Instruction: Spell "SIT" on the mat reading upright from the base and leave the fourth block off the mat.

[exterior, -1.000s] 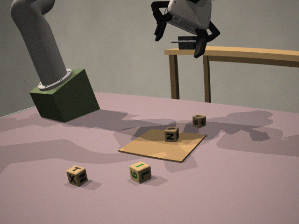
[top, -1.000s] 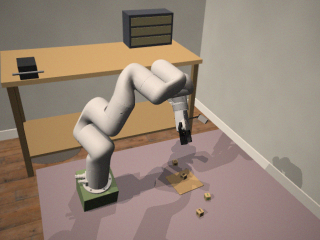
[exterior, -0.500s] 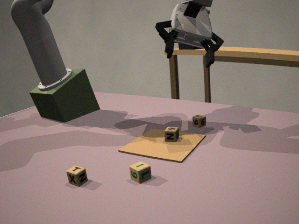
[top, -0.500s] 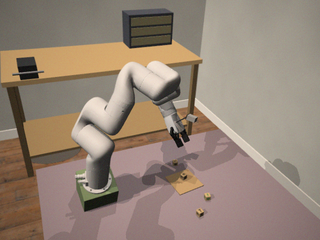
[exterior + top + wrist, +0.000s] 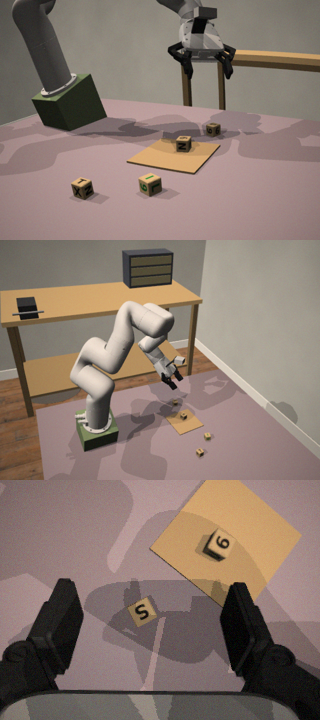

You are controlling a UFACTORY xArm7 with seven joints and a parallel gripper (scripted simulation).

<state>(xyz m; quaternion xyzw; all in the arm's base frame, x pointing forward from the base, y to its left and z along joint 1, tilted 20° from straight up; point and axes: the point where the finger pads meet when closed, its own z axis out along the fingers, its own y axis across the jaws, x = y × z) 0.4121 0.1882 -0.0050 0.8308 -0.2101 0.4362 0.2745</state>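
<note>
A tan square mat [image 5: 184, 422] lies on the mauve rug. A wooden block with a 6 or 9 on top [image 5: 183, 415] sits on the mat near its far edge; it also shows in the wrist view [image 5: 219, 544]. The block with S on top [image 5: 142, 611] lies off the mat, just beyond its far side [image 5: 175, 402]. The block with a green I on top [image 5: 149, 184] and the block with T on top [image 5: 82, 188] lie off the mat on the near side. My gripper [image 5: 208, 74] is open and empty, well above the S block, which shows between the fingers in the wrist view.
The arm's green base [image 5: 96, 432] stands left of the mat. A wooden workbench [image 5: 98, 299] with a drawer unit and a black box stands behind the rug. A wall runs along the right side.
</note>
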